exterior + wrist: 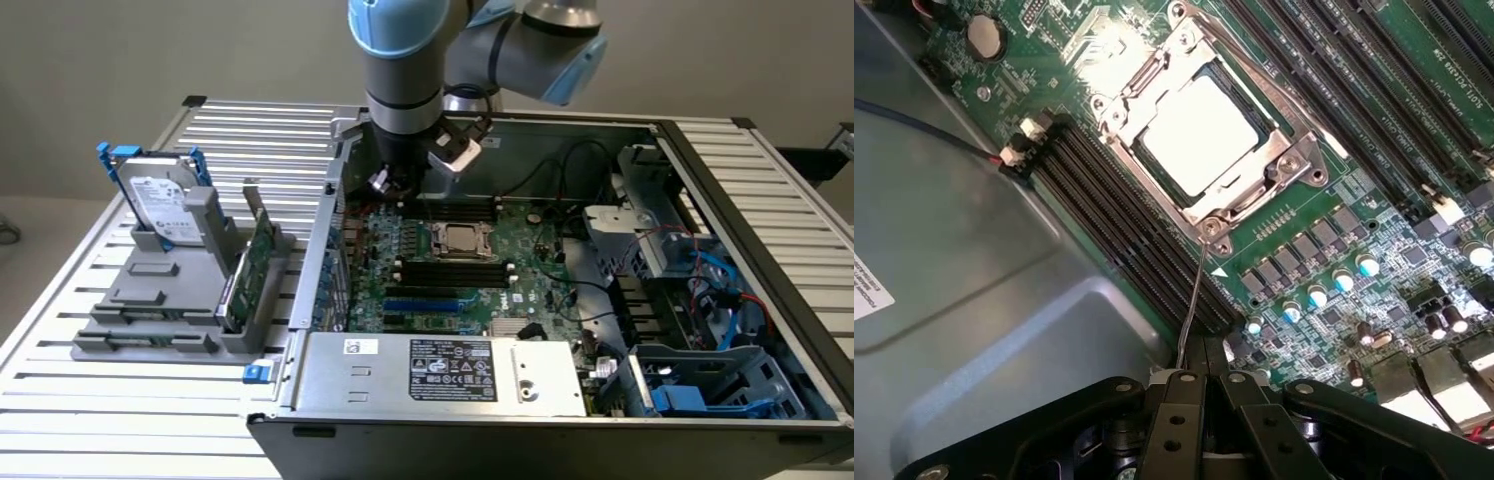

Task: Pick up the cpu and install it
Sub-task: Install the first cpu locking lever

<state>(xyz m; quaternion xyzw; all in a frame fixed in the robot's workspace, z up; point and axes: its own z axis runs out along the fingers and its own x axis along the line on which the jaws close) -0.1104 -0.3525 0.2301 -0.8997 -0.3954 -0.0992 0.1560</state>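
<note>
Claw (1199, 400) pinched fully shut, holding nothing, hovering just off the socket (1204, 135) where the cpu (1199, 132) sits; best kept clear of the latch frame.

**A:** what's going on in the exterior view?

**B:** arm (407, 70) is hanging over the open PC case (561, 400), reaching down at the motherboard's (454, 275) far edge. The cpu (462, 239) is sitting in its socket mid-board.

**A:** and outside the case?

**B:** hard drive (163, 208) is standing in a grey rack (154, 300) on the exterior view's left, green card (254, 265) beside it.
</note>
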